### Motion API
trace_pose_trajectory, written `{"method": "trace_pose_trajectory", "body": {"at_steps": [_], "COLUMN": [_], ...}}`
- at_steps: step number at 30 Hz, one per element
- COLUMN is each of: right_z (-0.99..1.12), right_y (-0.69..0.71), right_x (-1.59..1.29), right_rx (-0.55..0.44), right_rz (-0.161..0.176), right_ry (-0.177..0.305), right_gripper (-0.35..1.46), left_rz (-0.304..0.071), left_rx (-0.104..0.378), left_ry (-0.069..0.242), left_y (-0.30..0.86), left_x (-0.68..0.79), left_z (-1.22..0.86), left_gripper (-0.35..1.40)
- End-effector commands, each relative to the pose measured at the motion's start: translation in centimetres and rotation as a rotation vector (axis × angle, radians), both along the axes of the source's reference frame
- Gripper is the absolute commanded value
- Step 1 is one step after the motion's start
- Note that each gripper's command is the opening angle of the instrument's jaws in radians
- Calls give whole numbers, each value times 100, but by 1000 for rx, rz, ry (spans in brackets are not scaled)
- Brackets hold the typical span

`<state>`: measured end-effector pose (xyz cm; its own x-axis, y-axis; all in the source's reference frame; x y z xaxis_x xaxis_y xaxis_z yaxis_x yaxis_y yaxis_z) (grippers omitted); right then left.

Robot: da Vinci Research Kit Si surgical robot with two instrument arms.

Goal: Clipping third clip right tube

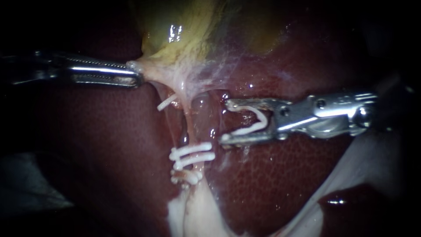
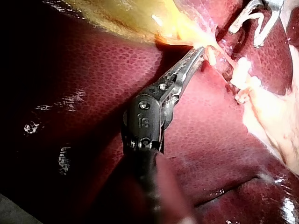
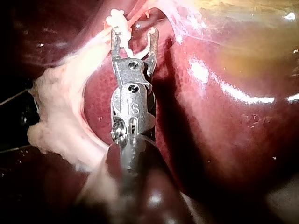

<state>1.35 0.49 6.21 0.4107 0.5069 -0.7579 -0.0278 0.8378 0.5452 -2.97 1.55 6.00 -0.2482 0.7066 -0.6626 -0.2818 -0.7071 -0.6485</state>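
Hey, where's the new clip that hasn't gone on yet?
In the endoscope view the loaded clip sits between the jaws of the right instrument, just right of the tube and slightly above the clips already on it.

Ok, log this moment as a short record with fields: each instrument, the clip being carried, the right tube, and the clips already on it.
Left instrument: end effector shut on the pale lower end of the gallbladder
Right instrument: end effector spread wide, carrying an open clip
Right tube: just ahead of the right instrument's tips, apparently not yet between them
Clips on tube: two clips side by side
Background: liver
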Motion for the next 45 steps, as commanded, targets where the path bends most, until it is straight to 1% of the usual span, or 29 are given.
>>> {"method": "trace_pose_trajectory", "body": {"at_steps": [1,3,6,8,10,14,18,24,26,27,30,35,40,42,45], "right_z": [8,21,41,52,58,63,60,48,44,41,37,36,31,27,20], "right_y": [-1,-4,-9,-12,-14,-13,-12,-11,-10,-9,-8,-9,-9,-6,0], "right_x": [7,16,27,34,40,51,61,72,74,74,74,70,61,59,54], "right_rx": [13,22,50,78,97,172,268,352,369,379,382,381,384,387,393], "right_rz": [3,15,23,28,40,68,99,107,103,93,81,85,82,82,82], "right_ry": [-1,-3,-2,12,36,111,218,331,355,362,369,367,369,370,372], "right_gripper": [50,50,50,50,50,50,50,49,48,48,44,28,-4,-12,-32], "left_rz": [2,2,2,3,3,3,3,3,3,3,3,3,3,3,3], "left_rx": [1,0,0,1,1,1,1,1,1,1,1,1,1,1,1], "left_ry": [-2,-2,-1,-2,-2,-2,-2,-2,-2,-2,-2,-2,-2,-2,-2], "left_y": [0,-1,-3,-3,-3,-3,-3,-3,-3,-3,-3,-2,-2,-2,-2], "left_x": [0,0,0,0,-1,-2,-2,-2,-2,-2,-2,-2,-2,-2,-2], "left_z": [0,-1,-3,-3,-3,-3,-3,-3,-3,-3,-3,-2,-2,-2,-2], "left_gripper": [-35,-35,-35,-35,-35,-35,-35,-35,-35,-35,-35,-35,-35,-35,-35]}}
